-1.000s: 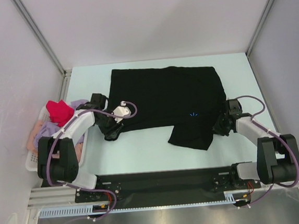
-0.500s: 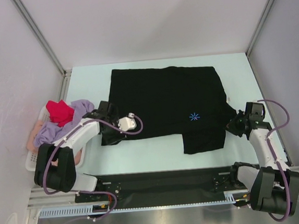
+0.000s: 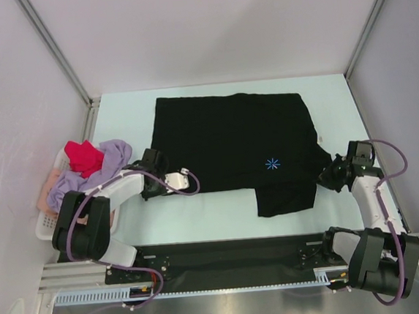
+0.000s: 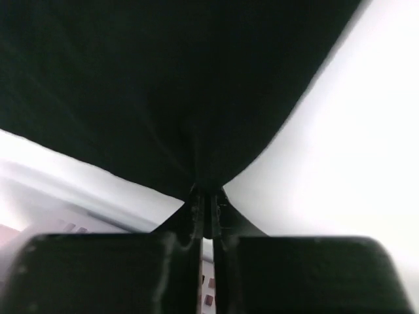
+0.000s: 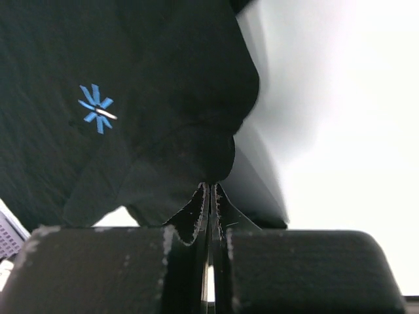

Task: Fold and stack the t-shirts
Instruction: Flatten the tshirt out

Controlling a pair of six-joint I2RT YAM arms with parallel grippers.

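Observation:
A large black t-shirt [image 3: 230,137] with a small blue chest mark [image 3: 272,164] lies spread on the pale table. A flap of it hangs toward the near edge at the right. My left gripper [image 3: 152,175] is shut on the shirt's near left corner; in the left wrist view the black cloth [image 4: 163,85] runs into the closed gripper [image 4: 206,196]. My right gripper [image 3: 331,173] is shut on the shirt's right edge, and the right wrist view shows the cloth [image 5: 183,111] pinched at the gripper [image 5: 209,190]. Red [image 3: 83,155], lavender [image 3: 110,152] and pale pink [image 3: 47,192] t-shirts lie heaped at the left.
A white lattice basket [image 3: 45,224] holds the heap of shirts off the table's left edge. Metal frame posts [image 3: 53,49] and grey walls close in the table on three sides. The arms' bases sit on a black plate [image 3: 233,254] at the near edge.
The left gripper moved in low to the shirt's near left corner and shut on it. The right gripper drew the shirt's right side outward and upward.

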